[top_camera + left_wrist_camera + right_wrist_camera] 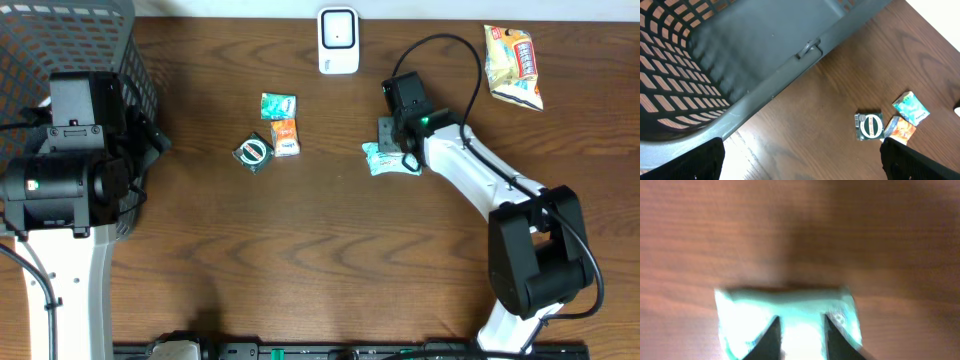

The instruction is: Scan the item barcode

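1. You should find the mint packet (pixel 740 315) light, soft and crinkly, so it will likely buckle. Take it across the middle, not by a corner.
2. It lies flat on the table (pixel 330 250), directly under your right claw (pixel 800 317). The fingers are over it, nearly closed, but you cannot tell whether they pinch it yet.
3. The scanner (pixel 338 40) stands at 11 o'clock from the packet, well apart.
4. Your left claw (pixel 800 165) is spread wide at 9 o'clock, beside the basket (pixel 765 45).
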